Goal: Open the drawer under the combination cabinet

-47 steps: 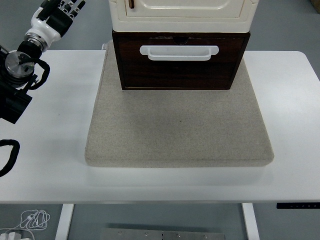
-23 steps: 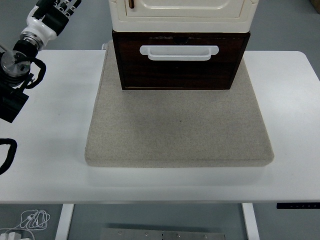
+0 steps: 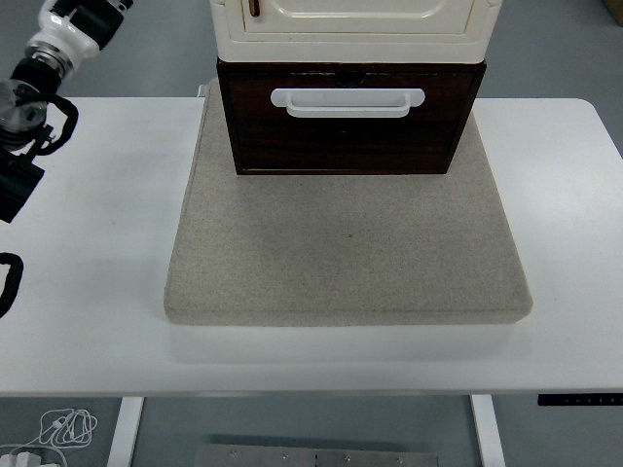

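Dark brown drawer [image 3: 346,131] at twelve o'clock on the white desk [image 3: 88,282], sitting under the cream combination cabinet [image 3: 350,29] and closed, flush with its front. White bar handle [image 3: 348,101] fixed across the upper part of the drawer front, level, with nothing touching it. Cabinet cut off by the top of the frame, only its lower band showing, with a thin brown vertical strip at its upper left (too small to identify). Both pieces standing on the far part of a grey-beige mat [image 3: 346,253] spread over the middle of the desk, its bare near half reaching toward six o'clock and stopping short of the desk's near edge. Left arm [image 3: 24,107] entering at nine to ten o'clock, well apart from the drawer, black links and a looped cable low down, white and silver wrist segment higher up near eleven o'clock. Left hand [image 3: 83,8] almost entirely cut off by the top edge at eleven o'clock, so cannot tell whether wide or closed. Below the desk's near edge at seven o'clock, a coil of white cord [image 3: 63,426] on the floor. At five o'clock, a small black control panel [image 3: 579,400] on the desk's front edge.
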Motion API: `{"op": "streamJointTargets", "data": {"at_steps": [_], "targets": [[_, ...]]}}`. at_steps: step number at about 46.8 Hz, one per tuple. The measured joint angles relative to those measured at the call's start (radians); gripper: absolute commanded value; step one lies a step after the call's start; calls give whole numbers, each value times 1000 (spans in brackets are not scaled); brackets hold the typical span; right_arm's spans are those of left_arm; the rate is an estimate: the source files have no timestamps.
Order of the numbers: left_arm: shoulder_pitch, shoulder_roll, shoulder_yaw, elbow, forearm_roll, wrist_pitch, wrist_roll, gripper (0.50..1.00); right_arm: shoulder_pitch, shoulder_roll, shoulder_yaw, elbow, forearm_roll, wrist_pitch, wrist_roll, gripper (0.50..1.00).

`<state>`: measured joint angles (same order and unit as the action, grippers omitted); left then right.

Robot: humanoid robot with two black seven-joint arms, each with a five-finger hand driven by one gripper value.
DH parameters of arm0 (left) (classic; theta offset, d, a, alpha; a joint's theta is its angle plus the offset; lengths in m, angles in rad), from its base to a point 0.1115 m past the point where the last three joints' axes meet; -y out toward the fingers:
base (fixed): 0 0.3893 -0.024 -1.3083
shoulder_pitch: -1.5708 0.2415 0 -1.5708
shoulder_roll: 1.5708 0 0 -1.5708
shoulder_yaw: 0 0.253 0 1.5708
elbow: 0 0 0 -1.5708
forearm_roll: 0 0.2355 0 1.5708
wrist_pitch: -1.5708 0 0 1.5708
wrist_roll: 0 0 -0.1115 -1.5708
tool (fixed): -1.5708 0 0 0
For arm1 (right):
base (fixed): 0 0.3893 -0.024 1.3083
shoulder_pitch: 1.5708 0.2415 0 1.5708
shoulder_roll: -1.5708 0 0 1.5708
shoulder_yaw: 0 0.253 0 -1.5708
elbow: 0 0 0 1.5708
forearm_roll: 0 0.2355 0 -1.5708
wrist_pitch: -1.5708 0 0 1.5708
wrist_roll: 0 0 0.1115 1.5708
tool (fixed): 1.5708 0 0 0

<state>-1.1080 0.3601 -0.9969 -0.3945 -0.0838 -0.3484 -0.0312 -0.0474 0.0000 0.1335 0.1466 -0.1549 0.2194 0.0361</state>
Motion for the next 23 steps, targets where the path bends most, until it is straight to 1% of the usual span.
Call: {"op": "streamJointTargets", "data": {"at_steps": [3, 8, 13, 17, 23], "targets": [[-32, 29, 0, 0, 36, 2, 0, 1000, 0, 0, 0, 0, 0, 0, 0, 926], [-87, 75, 0, 0, 143, 4, -3, 1000, 0, 0, 0, 0, 0, 0, 0, 926], [-127, 107, 0, -12, 229, 7, -22, 1000, 0, 0, 0, -1, 0, 0, 0, 926], [-144, 159, 0, -70, 269, 10, -26, 1000, 0, 0, 0, -1, 0, 0, 0, 926], [-165, 232, 0, -206, 351, 11, -26, 1000, 0, 0, 0, -1, 0, 0, 0, 926]]}}
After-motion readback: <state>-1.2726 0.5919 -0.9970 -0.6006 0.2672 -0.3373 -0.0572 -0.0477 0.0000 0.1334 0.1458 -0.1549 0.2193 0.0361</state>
